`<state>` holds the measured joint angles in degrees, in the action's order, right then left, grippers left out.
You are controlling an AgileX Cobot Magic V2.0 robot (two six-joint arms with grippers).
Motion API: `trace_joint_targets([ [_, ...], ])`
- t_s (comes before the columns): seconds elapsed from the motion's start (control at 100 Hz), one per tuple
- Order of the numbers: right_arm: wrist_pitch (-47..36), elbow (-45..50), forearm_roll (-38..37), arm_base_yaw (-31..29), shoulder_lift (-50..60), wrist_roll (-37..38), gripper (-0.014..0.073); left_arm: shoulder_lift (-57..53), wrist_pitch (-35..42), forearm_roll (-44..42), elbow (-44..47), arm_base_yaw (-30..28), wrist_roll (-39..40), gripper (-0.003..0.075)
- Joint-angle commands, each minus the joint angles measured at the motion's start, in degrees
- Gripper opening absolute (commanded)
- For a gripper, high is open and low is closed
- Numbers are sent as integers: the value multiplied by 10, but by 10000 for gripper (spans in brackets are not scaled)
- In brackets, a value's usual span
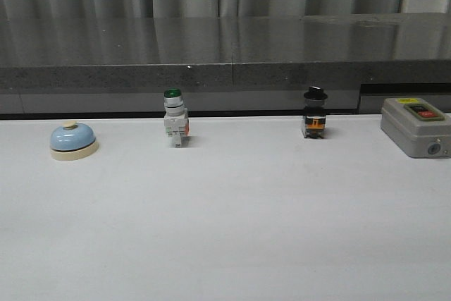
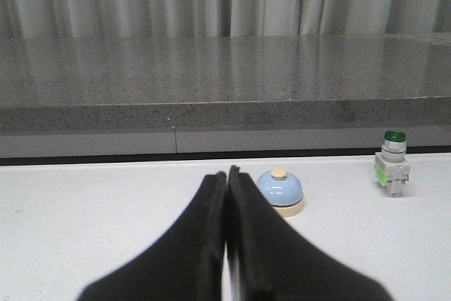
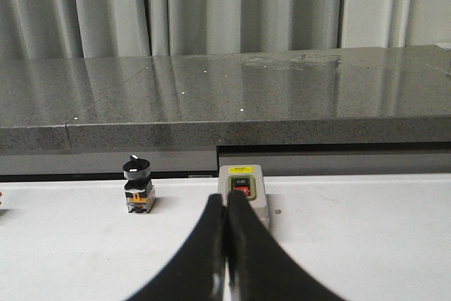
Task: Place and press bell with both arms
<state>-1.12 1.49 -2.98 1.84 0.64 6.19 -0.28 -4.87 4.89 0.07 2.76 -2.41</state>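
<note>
Ahead of left gripper (image 2: 227, 174): bell (image 2: 280, 192) at 1 o'clock, near, upright
Nearer arm: left
Both grippers: fingers pressed together, holding nothing; right gripper (image 3: 226, 199)

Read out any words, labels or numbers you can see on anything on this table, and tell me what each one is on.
Nothing can be read with confidence.
Yellow label on top of the grey switch box: print too small and blurred.
Its dark upper button: white marking, perhaps "ON", but too blurred to be sure.
Its red lower button: marking illegible.
Bell, green-capped switch, black-capped switch: no visible text.
</note>
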Motion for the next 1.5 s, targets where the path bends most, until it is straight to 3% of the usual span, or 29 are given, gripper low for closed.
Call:
trace_joint_targets([
  [0.0,-46,-8,-7,-3,10,0,-60,-17,49,0,24,-1,0,-20],
  [0.42,-46,-8,-7,-3,10,0,-60,-15,60,-2,13,-1,0,-20],
  [0.63,-46,-8,-7,-3,10,0,-60,36,9,-2,-43,-1,0,-20],
  [0.909,-46,-8,-7,-3,10,0,-60,177,8,-2,-143,0,0,-20],
  [1.359,-46,-8,-7,-3,10,0,-60,468,-74,-3,-327,0,0,-15],
  [1.429,-46,-8,-7,-3,10,0,-60,511,-87,-3,-356,0,0,28],
  [1.489,-46,-8,-7,-3,10,0,-60,546,-93,-3,-379,0,0,122],
])
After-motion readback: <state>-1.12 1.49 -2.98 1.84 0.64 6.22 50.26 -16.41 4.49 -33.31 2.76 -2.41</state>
